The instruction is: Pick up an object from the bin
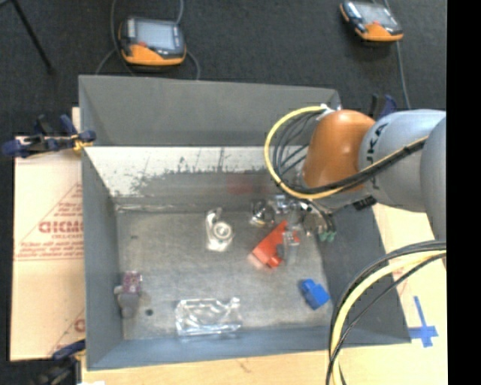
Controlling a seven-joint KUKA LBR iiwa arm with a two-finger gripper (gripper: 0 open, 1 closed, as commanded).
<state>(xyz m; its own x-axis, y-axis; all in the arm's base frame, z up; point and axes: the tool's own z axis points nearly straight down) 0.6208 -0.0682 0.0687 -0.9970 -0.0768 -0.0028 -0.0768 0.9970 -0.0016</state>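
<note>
Clock positions from floor centre of grey metal bin (pixel 98 248).
- Small clear-and-white plastic piece (pixel 219 231): near centre, toward 11.
- Small purple-grey block (pixel 129 289): 8.
- Crumpled clear plastic packet (pixel 208 316): 6.
- Small blue block (pixel 314 293): 4.
- Orange-and-black handheld device (pixel 150 39): outside, 11.
- Second such device (pixel 370 19): outside, 1.

Bin (pixel 101 248): grey metal, back wall paler w/ dark speckles and streaks. Block (pixel 267 250) by my wrist: red-orange. Small piece (pixel 314 293) at front right: bright blue. Cup-like item (pixel 219 231) mid-bin: clear to whitish. Crumpled wrap (pixel 208 314) at front: clear w/ white glints. Peg (pixel 129 289) at front left: purplish top, grey body. My wrist cover (pixel 338 150): orange-brown. My cables (pixel 279 147): yellow and black.
</note>
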